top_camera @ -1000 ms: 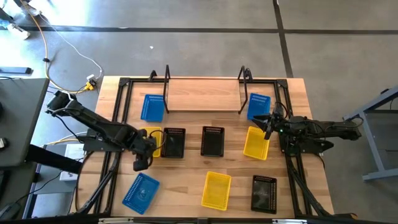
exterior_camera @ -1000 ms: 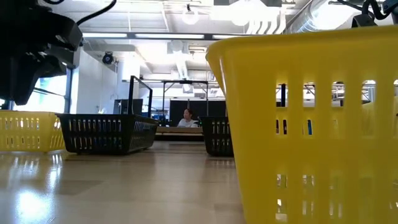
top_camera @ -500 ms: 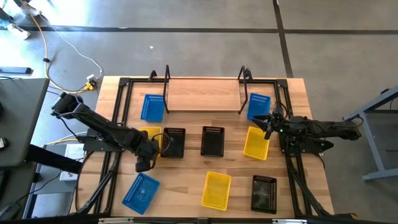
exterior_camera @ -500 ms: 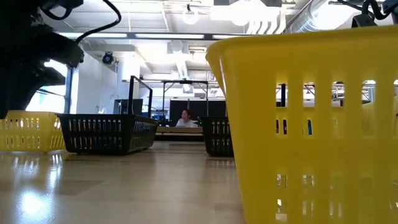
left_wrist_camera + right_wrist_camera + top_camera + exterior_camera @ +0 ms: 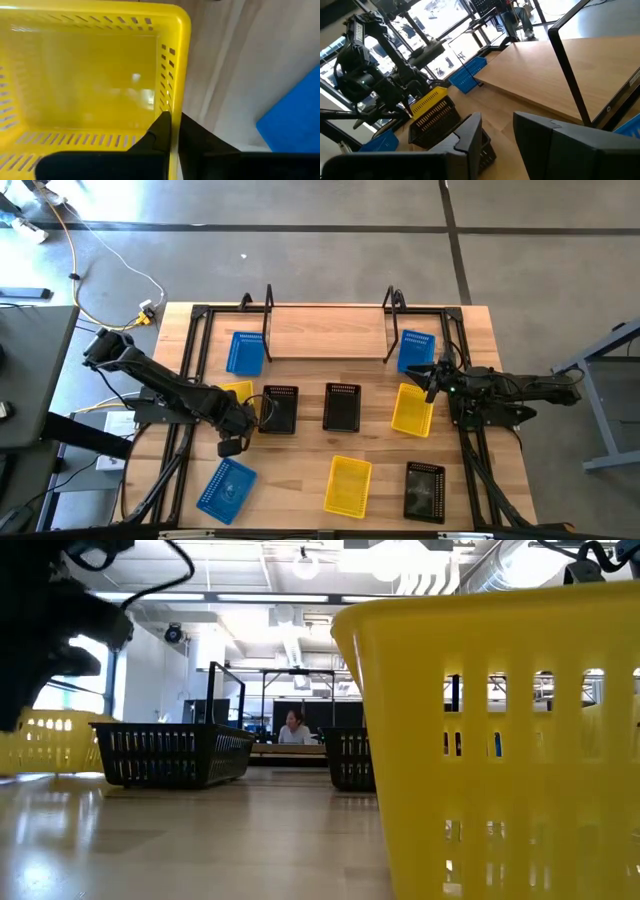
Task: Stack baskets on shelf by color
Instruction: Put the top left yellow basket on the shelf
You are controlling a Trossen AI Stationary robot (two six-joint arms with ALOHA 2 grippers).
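9 baskets (image 5: 342,407) before shelf (image 5: 328,332) — none on it

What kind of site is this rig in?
Likely an open-plan lab or industrial workspace: polished concrete floor around the table, exposed ducts and ceiling lights overhead, and a person at a desk beyond.

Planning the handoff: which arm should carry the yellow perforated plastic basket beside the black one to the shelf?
Left. The left gripper is already shut on that yellow perforated plastic basket's wall. The right gripper waits open across the table, holding nothing.
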